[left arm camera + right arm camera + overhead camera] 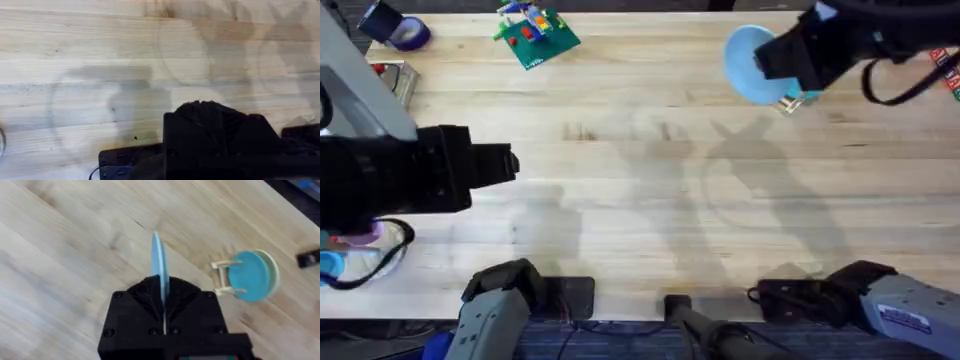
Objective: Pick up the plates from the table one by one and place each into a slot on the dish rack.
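Edgewise, pale sky-blue plate between right gripper fingers.

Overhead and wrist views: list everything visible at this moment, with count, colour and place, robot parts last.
Pale sky-blue plate: one, held on edge in the right gripper, above the table's far right.
Teal plate: one, standing upright in the dish rack.
Cream-coloured plate: one, upright in the rack right behind the teal one.
Dish rack: one, light wood pegs, far right of the table.
Green toy-brick baseplate: one, with coloured bricks on it, far edge, left of centre.
Purple tape roll: one, far left corner.
Table: one, light wood planks.
Left gripper: black, over the table's left side.
Right gripper: black, shut on the pale plate.
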